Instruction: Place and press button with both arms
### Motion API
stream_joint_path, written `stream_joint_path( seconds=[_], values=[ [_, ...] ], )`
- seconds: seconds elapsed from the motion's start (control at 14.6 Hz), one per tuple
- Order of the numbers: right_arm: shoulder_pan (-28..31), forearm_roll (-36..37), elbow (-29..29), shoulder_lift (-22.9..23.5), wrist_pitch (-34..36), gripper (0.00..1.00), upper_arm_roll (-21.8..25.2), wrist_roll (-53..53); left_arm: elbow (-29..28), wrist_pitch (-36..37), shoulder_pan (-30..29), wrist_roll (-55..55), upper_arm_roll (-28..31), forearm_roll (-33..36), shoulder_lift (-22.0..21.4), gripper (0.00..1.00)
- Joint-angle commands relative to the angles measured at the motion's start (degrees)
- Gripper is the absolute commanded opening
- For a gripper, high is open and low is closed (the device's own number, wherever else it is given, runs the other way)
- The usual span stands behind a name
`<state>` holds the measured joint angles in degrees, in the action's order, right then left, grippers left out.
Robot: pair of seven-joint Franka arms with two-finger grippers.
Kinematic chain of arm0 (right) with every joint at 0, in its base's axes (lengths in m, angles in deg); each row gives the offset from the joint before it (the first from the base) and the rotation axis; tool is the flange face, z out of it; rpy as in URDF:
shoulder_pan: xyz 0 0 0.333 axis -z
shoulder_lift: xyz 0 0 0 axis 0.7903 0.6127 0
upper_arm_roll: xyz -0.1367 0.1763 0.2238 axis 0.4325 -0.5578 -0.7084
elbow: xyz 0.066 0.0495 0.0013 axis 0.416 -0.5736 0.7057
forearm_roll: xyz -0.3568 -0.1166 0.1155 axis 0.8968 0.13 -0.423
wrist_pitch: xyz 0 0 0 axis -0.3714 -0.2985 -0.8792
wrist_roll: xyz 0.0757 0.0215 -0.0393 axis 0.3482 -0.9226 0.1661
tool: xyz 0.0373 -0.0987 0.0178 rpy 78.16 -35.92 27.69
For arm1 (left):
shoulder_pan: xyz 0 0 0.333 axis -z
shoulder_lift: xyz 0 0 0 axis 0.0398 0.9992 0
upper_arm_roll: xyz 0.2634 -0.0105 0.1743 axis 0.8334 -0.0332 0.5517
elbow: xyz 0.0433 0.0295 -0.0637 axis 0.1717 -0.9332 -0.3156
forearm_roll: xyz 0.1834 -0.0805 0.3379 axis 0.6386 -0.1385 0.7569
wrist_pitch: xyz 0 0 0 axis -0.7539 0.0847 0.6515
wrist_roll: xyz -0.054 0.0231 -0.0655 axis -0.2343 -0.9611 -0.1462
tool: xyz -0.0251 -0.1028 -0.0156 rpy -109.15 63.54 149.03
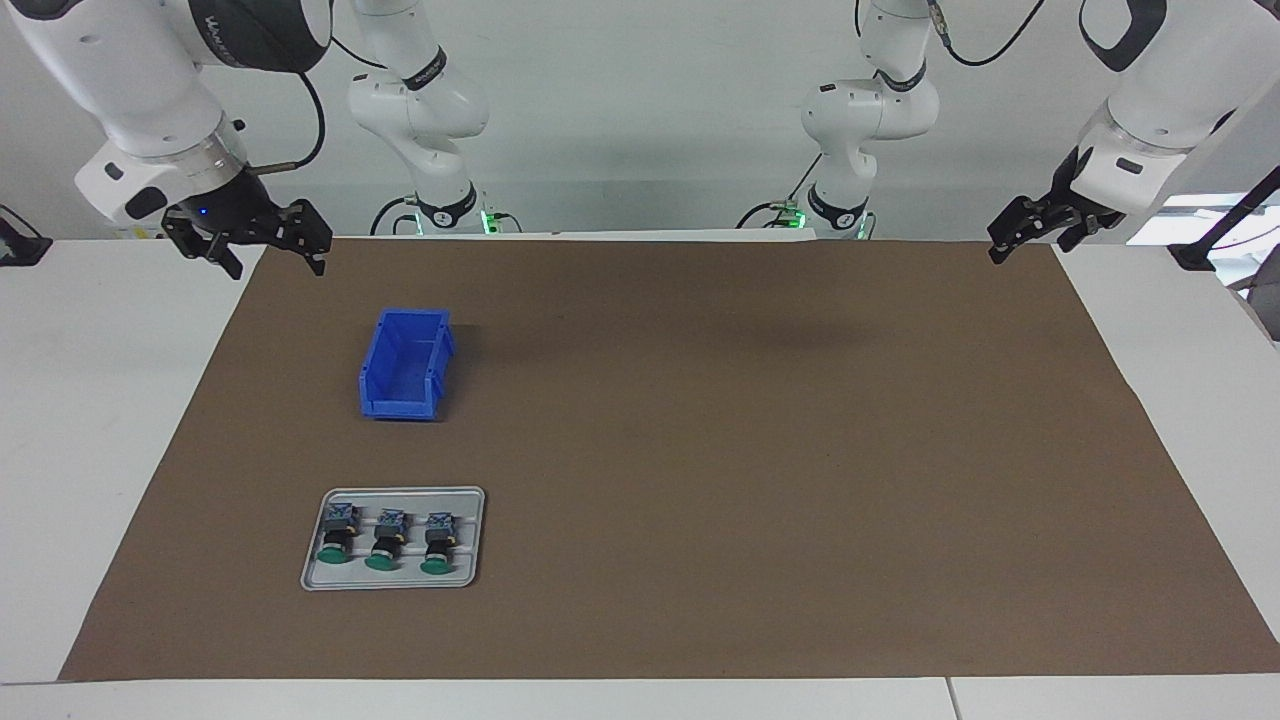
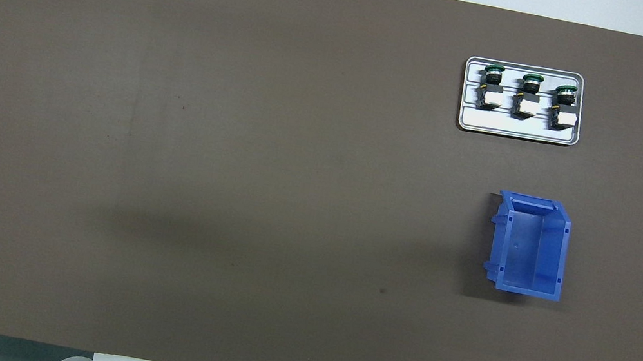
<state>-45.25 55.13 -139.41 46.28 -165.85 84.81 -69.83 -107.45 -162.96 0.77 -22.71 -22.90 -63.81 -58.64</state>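
Both hands hang wide and empty by the mat's two short sides: right hand (image 1: 262, 247), left hand (image 1: 1035, 228). Three buttons (image 1: 386, 540) lie side by side in a grey tray (image 1: 478, 530) toward the right arm's end of the worktop (image 1: 90, 420), farther from the robots than the blue bin (image 1: 405, 364).

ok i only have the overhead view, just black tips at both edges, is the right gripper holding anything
observer: No. The right gripper is open and empty, up in the air by the mat's short side at the right arm's end.
operator: and the left one
observer: The left gripper is open and empty too, raised by the mat's short side at its own end.
operator: either one near the buttons
observer: No. Neither hangs over the tray of buttons or the blue bin.
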Motion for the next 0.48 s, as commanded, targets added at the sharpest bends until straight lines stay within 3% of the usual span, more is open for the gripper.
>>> stream_joint_path(
  seconds=[0.0,0.41],
  values=[
    [0.85,-0.33,-1.5,-1.12,-1.07,1.0,-0.33,-1.52,-1.85,-0.68,0.81,-0.77,0.49,-0.15,-1.57,1.0],
    [0.42,-0.42,-1.67,-1.38,-0.63,1.0,-0.33,-1.17,-1.85,-0.5,0.81,-0.59,0.49,-0.15,-1.57,1.0]
  ],
)
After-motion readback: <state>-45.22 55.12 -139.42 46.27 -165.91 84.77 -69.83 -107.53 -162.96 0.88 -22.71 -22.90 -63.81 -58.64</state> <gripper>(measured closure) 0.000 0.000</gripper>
